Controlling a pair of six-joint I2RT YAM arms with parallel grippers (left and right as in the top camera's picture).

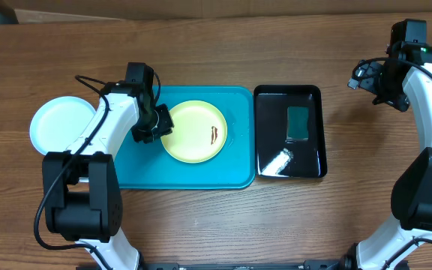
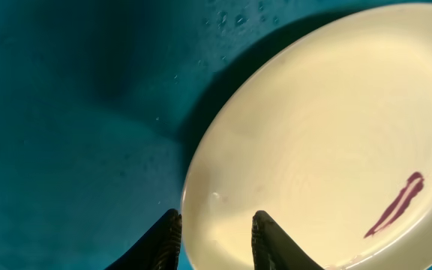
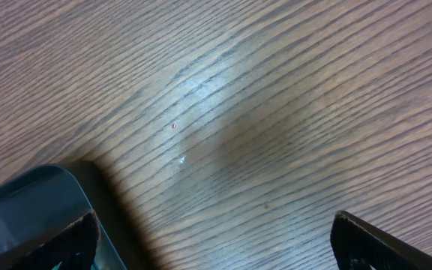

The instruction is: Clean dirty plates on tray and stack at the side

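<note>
The yellow-green plate [image 1: 193, 132] [image 2: 328, 135] lies on the turquoise tray [image 1: 133, 169] [image 2: 66, 112], with a reddish-brown smear [image 1: 214, 135] [image 2: 396, 204] right of its middle. My left gripper [image 1: 161, 124] [image 2: 217, 216] is open at the plate's left rim. One finger is over the tray and the other over the plate, so they straddle the edge. A pale plate [image 1: 58, 124], white with a cyan rim, rests on the table left of the tray; I cannot tell if another lies under it. My right gripper [image 1: 360, 75] [image 3: 214, 217] hangs open and empty over bare wood.
A glossy black tray [image 1: 268, 135] stands just right of the turquoise tray and holds a teal sponge [image 1: 298, 122]. Its corner [image 3: 28, 195] shows at the lower left of the right wrist view. Small water drops dot the turquoise tray.
</note>
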